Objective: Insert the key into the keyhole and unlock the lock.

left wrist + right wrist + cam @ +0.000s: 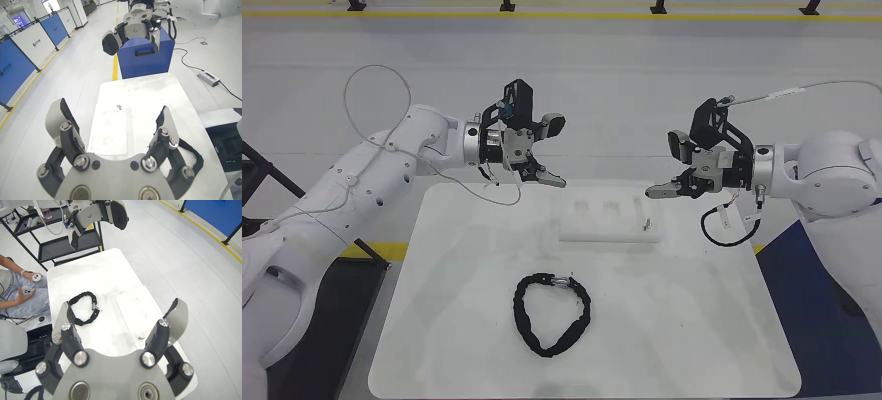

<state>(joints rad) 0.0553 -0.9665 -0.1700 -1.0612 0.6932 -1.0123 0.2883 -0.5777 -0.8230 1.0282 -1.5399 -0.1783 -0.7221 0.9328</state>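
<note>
The key (647, 224) is small and thin against the grippers' broad pads (68, 114). A pinch that lands off-centre would likely flick it off the foam tray (592, 232), or let it twist in the grip so the blade no longer lines up with the keyhole. The tray looks light and loose on the table (462, 300), so a finger pressing on its rim could slide or tip it. The chain lock (523, 318) lies free. Pushing the key at its silver cylinder (558, 283) would probably just shove the loop along unless the other arm pins it first. Which way the keyhole faces cannot be told, and an approach from the wrong side would miss it.

The tray sits by the table's far edge, a little toward the right edge. Its three shallow square recesses (584, 207) all look empty. The key is at the tray's end nearest the right edge; whether it stands in a slot or lies loose is unclear. The chain lock forms a closed loop near the table's middle, well apart from the tray, with its cylinder turned toward the far edge.

The left gripper (556, 154) hangs above the far edge, on the side of the tray toward the left edge. The right gripper (667, 167) hangs above the far edge near the tray's key end. Both have their fingers spread wide and hold nothing
</note>
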